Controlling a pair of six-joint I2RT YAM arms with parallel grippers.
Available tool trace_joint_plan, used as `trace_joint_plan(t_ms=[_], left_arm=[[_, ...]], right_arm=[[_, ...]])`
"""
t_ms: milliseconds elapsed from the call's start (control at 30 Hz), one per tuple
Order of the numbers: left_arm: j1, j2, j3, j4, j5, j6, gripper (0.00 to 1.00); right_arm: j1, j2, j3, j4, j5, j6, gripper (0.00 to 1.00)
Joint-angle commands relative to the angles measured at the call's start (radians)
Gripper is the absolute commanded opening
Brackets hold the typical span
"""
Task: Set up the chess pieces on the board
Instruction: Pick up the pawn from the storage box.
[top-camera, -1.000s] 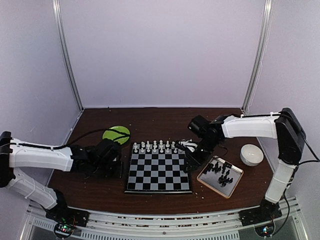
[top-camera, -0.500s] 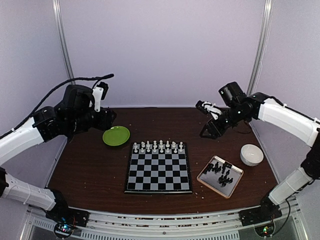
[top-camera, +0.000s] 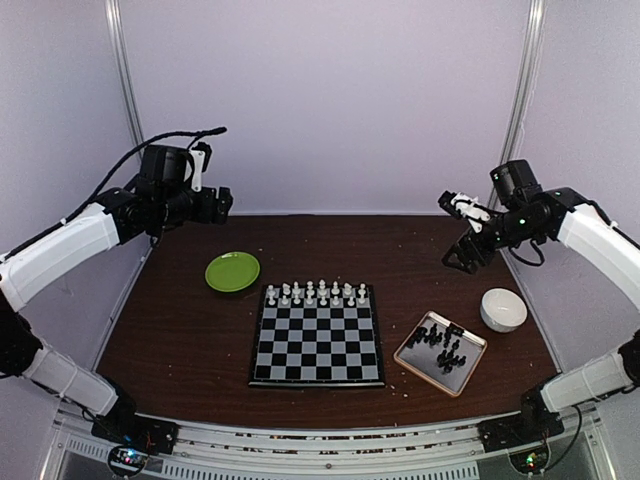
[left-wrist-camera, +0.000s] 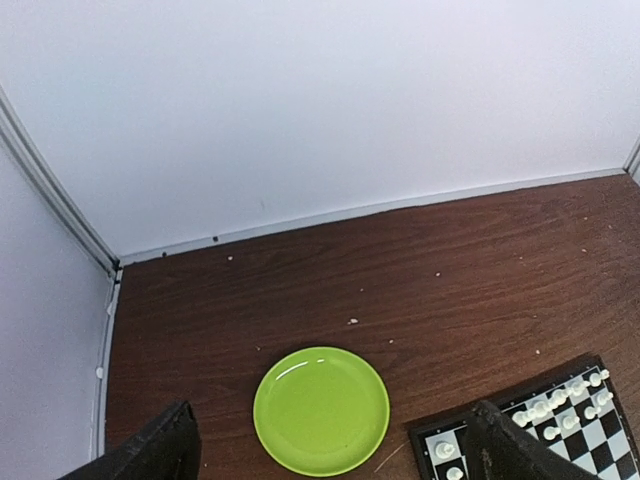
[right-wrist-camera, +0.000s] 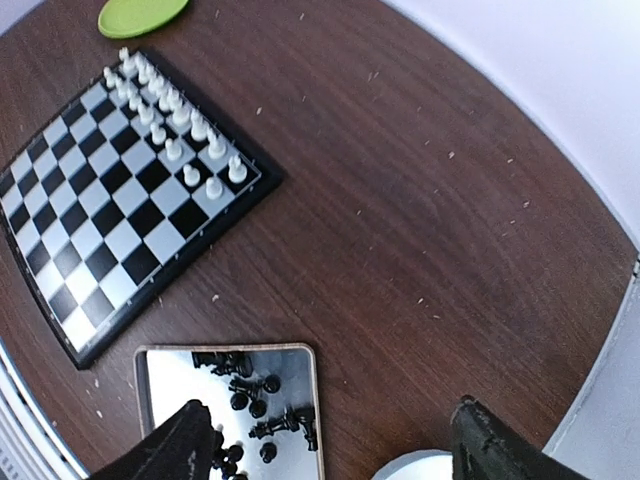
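Closest to the arm bases, the board (top-camera: 316, 335) lies flat mid-desk (top-camera: 180, 340), with a tan-rimmed shiny tray (top-camera: 413, 352) just off its right side at an angle. The black pieces (top-camera: 443, 346) are all heaped in that tray, jumbled, some on their sides, and none of them are on the board. A bit further back on the right there's a white bowl (top-camera: 503, 309), apart from the tray. The white pieces (top-camera: 315, 293) stand along the board's far edge in what looks like two rows, though I can't get a solid count. The near squares are bare. Past the board's far-left corner there's a lime green plate (top-camera: 232, 271) with nothing on it. Both arms are lifted high over the desk. The left tool (left-wrist-camera: 334, 410) is spread wide with nothing in it, up above the plate. The right tool (right-wrist-camera: 328, 408) is also wide apart and holding nothing, up over the right side looking down at the tray and board.
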Motion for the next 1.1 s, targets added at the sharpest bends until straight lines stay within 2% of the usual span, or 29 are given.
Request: trace_joint_plan(t_ms=[0,67,167,333,667,1067], left_arm=[[0.035,-0.019,-0.081,0.117,0.123,-0.018,0.94],[0.036,-0.024,-0.101,0.123,0.149,-0.015,0.94],[0.036,-0.028,-0.065,0.081,0.179,-0.003,0.91],[0.036,-0.066,-0.044,0.021,0.016,0.040,0.90],[0.036,-0.088,-0.056,0.024,0.006,0.054,0.91],[0.035,-0.063,-0.047,0.006,-0.010,0.052,0.91]], right_arm=[[-0.010,0.068,-0.062,-0.026,-0.013,-0.115,0.79],[-0.006,0.051,-0.119,0.039,0.000,-0.106,0.74],[0.010,0.118,-0.117,0.005,0.051,-0.091,0.64],[0.022,0.187,-0.153,-0.009,0.101,-0.115,0.47],[0.083,0.263,-0.216,0.024,0.133,-0.101,0.37],[0.128,0.386,-0.164,0.031,0.149,-0.082,0.29]])
